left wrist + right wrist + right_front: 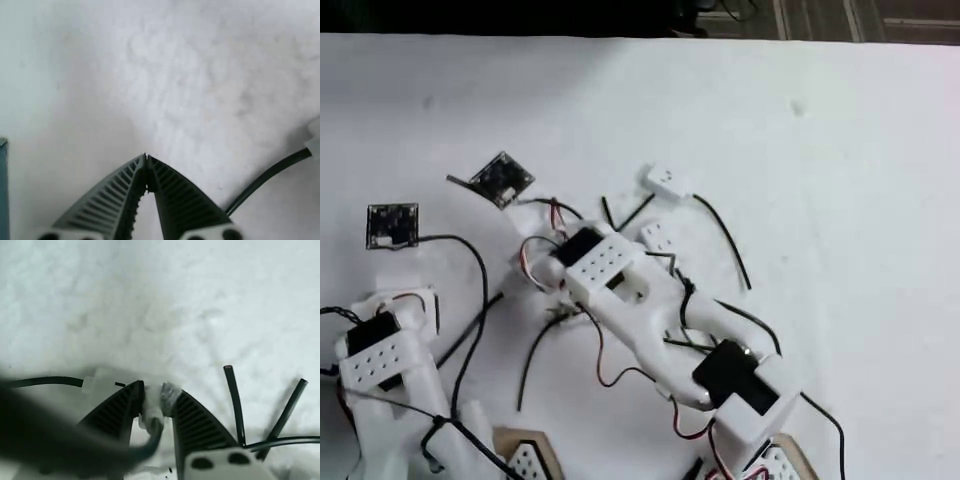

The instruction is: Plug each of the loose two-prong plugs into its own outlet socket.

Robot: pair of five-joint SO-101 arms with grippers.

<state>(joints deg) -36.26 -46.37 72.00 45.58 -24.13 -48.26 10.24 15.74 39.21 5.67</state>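
My right gripper is shut on a small white two-prong plug, whose black cable trails back under the wrist. A white outlet socket lies on the table just beyond the fingertips. In the high view the right arm reaches to the table's middle, its fingers hidden beneath it. Two black square circuit boards lie at the left. Two white outlet sockets lie behind the right arm. My left gripper is shut with nothing in it, over bare table; its arm stands at the near left.
Loose black cables curl around the right arm, and two cut cable ends lie beside its fingers. Another black cable runs beside the left gripper. The white table has free room at the back and right. Wooden arm bases sit at the front edge.
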